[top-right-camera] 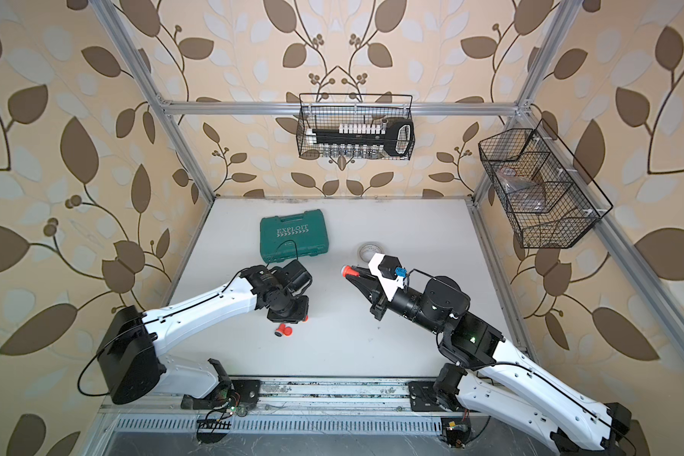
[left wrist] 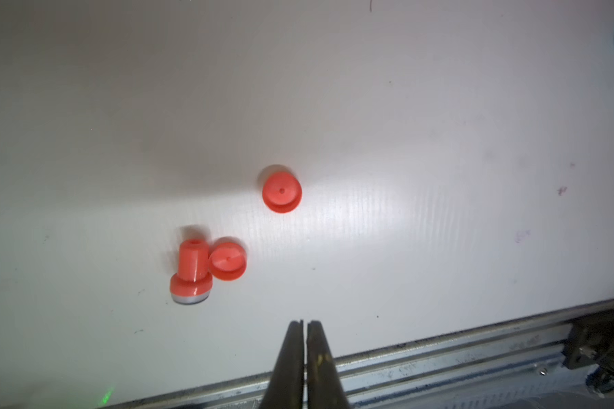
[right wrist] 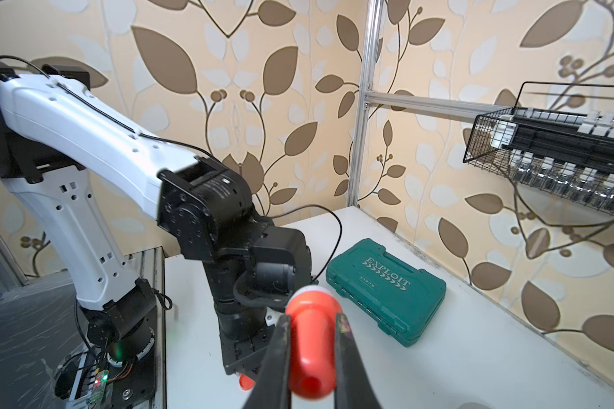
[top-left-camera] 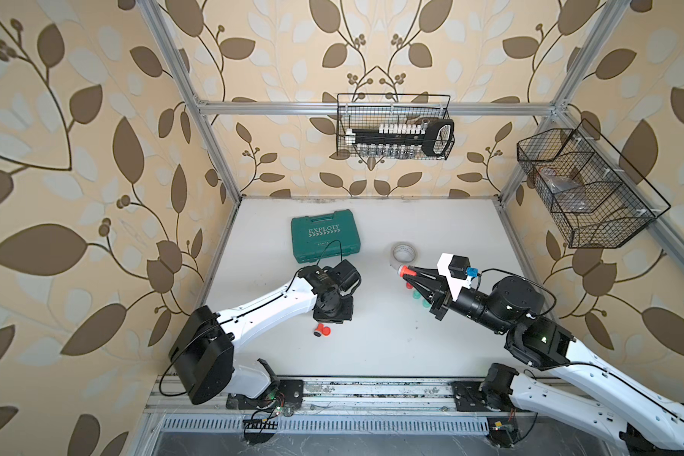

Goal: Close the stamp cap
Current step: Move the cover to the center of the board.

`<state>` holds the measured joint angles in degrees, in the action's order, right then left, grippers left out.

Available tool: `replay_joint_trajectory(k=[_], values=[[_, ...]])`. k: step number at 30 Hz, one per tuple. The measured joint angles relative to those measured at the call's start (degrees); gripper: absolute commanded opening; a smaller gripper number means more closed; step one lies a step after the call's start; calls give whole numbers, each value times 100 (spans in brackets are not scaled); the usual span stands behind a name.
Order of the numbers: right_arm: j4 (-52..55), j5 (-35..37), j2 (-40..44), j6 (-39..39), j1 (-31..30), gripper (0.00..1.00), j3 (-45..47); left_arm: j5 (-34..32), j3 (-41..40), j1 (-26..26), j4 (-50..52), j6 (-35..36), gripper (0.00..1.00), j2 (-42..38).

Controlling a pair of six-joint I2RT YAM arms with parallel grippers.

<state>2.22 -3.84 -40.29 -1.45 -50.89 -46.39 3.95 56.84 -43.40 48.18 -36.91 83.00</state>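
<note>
My right pincer (right wrist: pixel 312 320) pinches the orange-red plastic stamp (right wrist: pixel 311 354); my left pincer (left wrist: pixel 304 324) is pressed together, empty.

Two red stamps (left wrist: pixel 191 272), two red caps (left wrist: pixel 282 193), one more red piece

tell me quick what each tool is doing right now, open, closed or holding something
left tool: closed, holding nothing
right tool: closed on the red stamp

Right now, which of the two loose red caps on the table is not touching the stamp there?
The lone cap, with nothing touching it. The other cap rests against the red stamp with the silvery base.
</note>
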Motion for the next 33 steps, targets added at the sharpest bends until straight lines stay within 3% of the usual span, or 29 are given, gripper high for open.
replay_joint_trajectory(k=[13, 33], values=[[188, 90, 153, 50, 0, 0, 0, -258, -197, 151, -931, 302, 0, 1012], [278, 157, 240, 85, 0, 0, 0, -345, -116, 142, -1126, 444, 0, 1364]])
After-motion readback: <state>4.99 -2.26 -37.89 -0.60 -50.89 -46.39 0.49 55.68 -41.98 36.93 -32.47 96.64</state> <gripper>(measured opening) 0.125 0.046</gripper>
